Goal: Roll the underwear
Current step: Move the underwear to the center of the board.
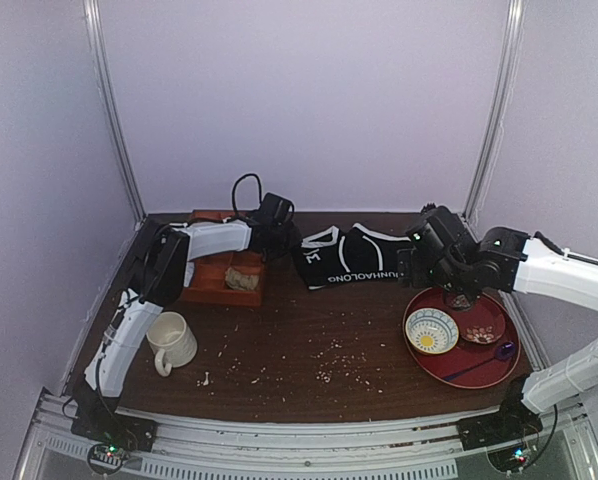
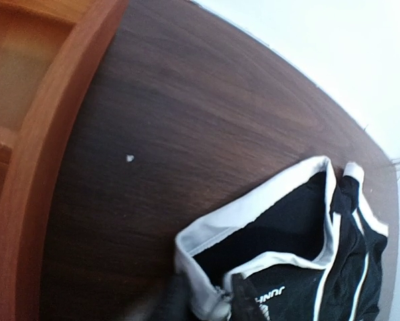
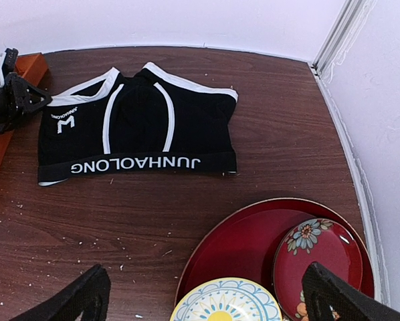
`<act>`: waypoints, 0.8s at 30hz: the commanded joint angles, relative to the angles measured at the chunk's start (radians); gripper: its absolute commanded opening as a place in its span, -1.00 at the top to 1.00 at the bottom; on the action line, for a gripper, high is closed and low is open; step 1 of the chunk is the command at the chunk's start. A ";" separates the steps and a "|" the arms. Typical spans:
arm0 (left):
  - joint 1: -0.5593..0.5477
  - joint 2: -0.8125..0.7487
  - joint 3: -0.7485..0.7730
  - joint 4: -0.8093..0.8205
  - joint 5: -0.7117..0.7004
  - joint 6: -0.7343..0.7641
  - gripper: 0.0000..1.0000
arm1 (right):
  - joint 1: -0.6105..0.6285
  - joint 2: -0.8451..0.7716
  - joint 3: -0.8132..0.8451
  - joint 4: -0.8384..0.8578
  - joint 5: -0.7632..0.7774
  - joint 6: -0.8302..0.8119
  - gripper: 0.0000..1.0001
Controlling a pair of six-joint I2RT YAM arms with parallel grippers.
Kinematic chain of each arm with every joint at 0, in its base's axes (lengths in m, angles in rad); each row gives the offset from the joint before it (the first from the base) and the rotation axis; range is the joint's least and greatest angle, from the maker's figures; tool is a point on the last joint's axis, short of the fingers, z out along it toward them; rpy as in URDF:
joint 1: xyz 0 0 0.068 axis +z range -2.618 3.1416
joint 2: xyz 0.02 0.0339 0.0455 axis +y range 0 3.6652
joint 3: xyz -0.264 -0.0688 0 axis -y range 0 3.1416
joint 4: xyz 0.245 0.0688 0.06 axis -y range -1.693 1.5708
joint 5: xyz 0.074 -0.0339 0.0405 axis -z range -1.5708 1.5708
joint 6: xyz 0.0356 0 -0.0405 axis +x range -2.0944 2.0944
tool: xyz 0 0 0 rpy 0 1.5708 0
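Pinching the underwear's point(image 3: 136, 127) white-edged corner in my left end effector point(image 2: 210, 294) to anchor it flat on the tabletop point(image 3: 186, 214); right end effector point(image 3: 207, 294) hovers wide.

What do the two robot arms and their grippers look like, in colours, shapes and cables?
Both arms are built of white tubular links joined by black blocks. The left gripper is black, and a black cable loops above its wrist. The right gripper is black too, with dark, pointed fingers. Small lights glow at both bases.
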 commanded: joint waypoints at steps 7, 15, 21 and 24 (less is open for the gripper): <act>0.012 -0.076 -0.068 -0.051 -0.022 -0.002 1.00 | 0.010 -0.001 0.010 -0.012 -0.003 0.012 -0.99; -0.043 -0.270 -0.269 -0.105 -0.058 -0.029 1.00 | 0.037 -0.021 -0.013 0.011 -0.071 -0.085 -0.93; -0.112 -0.381 -0.403 -0.122 -0.061 -0.058 1.00 | 0.068 -0.064 -0.041 0.019 -0.113 -0.124 -0.90; -0.150 -0.431 -0.446 -0.160 -0.080 -0.091 1.00 | 0.085 -0.102 -0.067 0.052 -0.153 -0.151 -0.88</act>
